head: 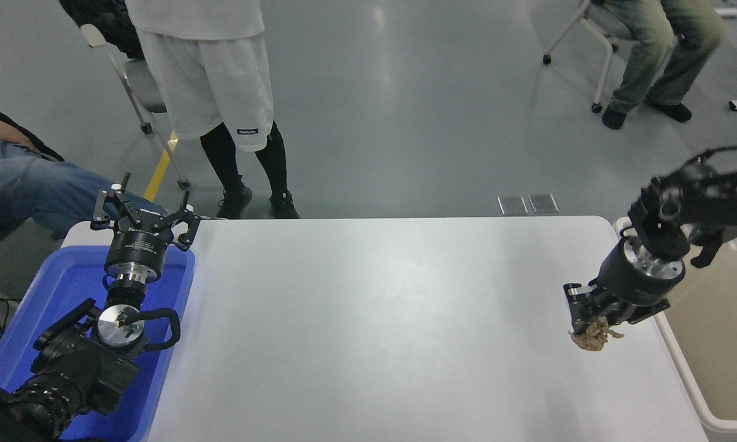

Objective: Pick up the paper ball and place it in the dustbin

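Right gripper [592, 319] is clamped on the paper ball [594, 337], wad hanging below the fingertips and apparently clear of the white table [368, 319], though the height is hard to judge from this angle; the dustbin [721, 319] lies just to the right, its near rim beside the wrist, so the carry is a short move rightward over the rim. Left gripper [142, 215] sits parked at far left over the blue tray [43, 307], fingers spread, holding nothing; the right arm is clearly nearer.
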`<state>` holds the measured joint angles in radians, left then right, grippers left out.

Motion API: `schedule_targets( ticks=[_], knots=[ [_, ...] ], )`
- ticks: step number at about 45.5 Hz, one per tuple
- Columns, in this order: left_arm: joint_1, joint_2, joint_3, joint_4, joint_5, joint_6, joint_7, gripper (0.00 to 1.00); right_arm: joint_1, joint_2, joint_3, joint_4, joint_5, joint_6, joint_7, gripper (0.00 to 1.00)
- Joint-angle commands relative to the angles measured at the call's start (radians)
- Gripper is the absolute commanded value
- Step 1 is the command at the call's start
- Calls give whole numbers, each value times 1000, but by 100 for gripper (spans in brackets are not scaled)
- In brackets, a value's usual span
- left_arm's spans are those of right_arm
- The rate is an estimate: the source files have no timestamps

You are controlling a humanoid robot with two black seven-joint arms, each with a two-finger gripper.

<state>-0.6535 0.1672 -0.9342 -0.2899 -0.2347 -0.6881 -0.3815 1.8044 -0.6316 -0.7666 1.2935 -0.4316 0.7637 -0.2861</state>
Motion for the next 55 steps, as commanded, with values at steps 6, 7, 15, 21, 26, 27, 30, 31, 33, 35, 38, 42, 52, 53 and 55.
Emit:
schedule_targets(
  ticks=[6, 7, 15, 21, 26, 27, 30, 31, 33, 35, 38, 42, 52, 53, 55],
  knots=[
    [0, 0, 0, 0, 0, -1, -1, 99, 271, -69, -17, 20, 1, 22, -5, 0],
    [0, 0, 0, 0, 0, 1, -1, 99, 280, -73, -17, 20, 1, 22, -7, 0],
    [0, 0, 0, 0, 0, 1, -1, 99, 322, -77, -20, 18, -2, 22, -7, 0],
    [0, 0, 0, 0, 0, -1, -1, 99, 332, -83, -20, 18, -10, 22, -7, 0],
    [0, 0, 0, 0, 0, -1, -1, 99, 334, -88, -20, 18, -15, 22, -8, 0],
    [0, 0, 0, 0, 0, 1, -1, 99, 334, -91, -20, 17, -16, 22, -8, 0],
    [0, 0, 0, 0, 0, -1, -1, 99, 332, -100, -20, 15, -25, 22, -10, 0],
    [0, 0, 0, 0, 0, -1, -1, 99, 329, -105, -20, 14, -32, 22, -10, 0],
    [0, 0, 0, 0, 0, 1, -1, 99, 325, -111, -20, 12, -42, 22, -10, 0],
    [0, 0, 0, 0, 0, -1, -1, 99, 320, -125, -20, 10, -52, 22, -10, 0],
    [0, 0, 0, 0, 0, 1, -1, 99, 308, -155, -20, 6, -70, 22, -10, 0],
    [0, 0, 0, 0, 0, 1, 1, 99, 257, -191, -19, -46, -110, 22, -10, 0],
    [0, 0, 0, 0, 0, -1, 0, 99, 127, -212, -17, -232, -127, 22, -11, 0],
    [0, 0, 0, 0, 0, 1, -1, 99, 110, -215, -17, -253, -127, 22, -10, 0],
    [0, 0, 0, 0, 0, 1, 1, 99, 78, -220, -14, -293, -127, 22, -10, 0]
  ],
)
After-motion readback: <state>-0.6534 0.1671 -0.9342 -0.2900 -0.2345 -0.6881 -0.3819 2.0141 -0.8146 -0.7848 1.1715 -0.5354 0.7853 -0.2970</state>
